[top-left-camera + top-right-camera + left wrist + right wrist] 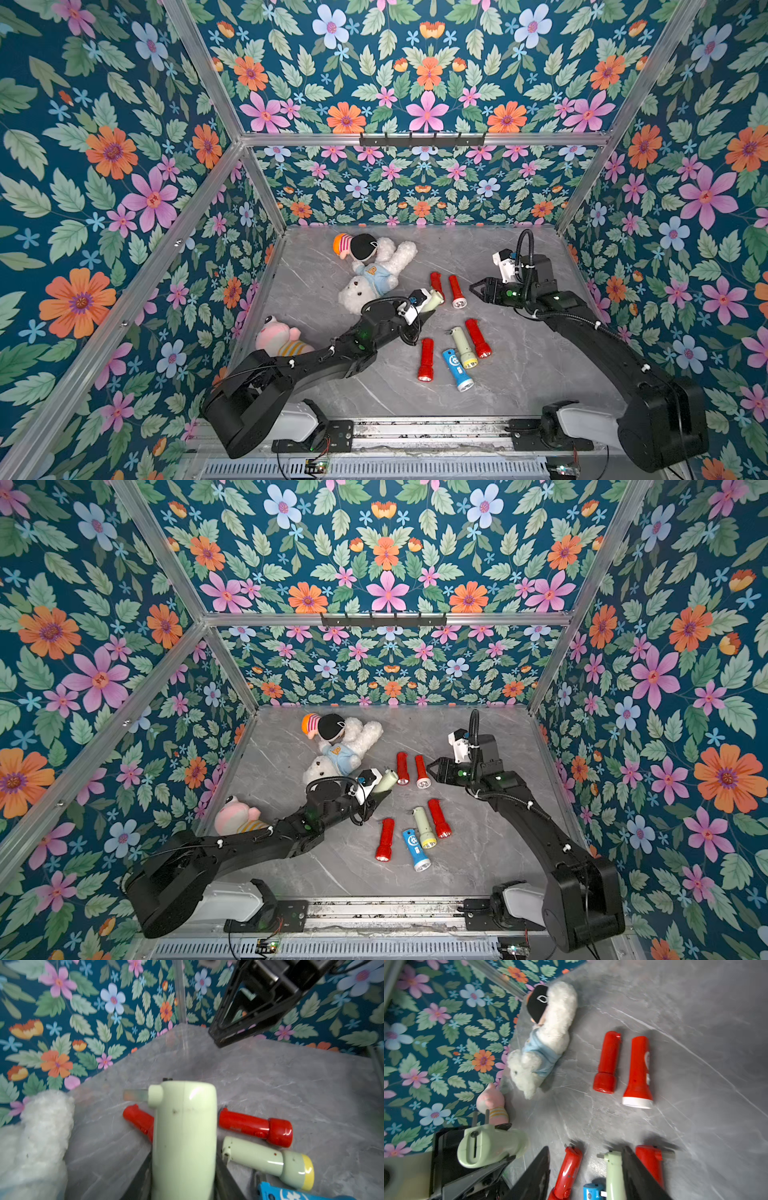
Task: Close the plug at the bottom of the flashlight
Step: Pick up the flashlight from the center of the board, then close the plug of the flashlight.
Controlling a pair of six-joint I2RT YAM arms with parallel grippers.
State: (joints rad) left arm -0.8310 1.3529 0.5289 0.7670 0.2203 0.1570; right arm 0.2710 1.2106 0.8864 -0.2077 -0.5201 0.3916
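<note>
Clamping the pale green plastic flashlight [184, 1136] above the grey bench [519, 374], your left tool [423, 311] aims its unfolded metal plug [135, 1095] at your right tool [473, 288], whose jaws are parted and empty, ready to push.

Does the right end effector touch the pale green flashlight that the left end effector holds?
Apart. The left wrist view shows the right end effector hanging clear of the held pale green flashlight, with bare table between them.

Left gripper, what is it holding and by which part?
The pale green flashlight, clamped around its barrel; its plug end, prongs unfolded, sticks out past the jaws.
</note>
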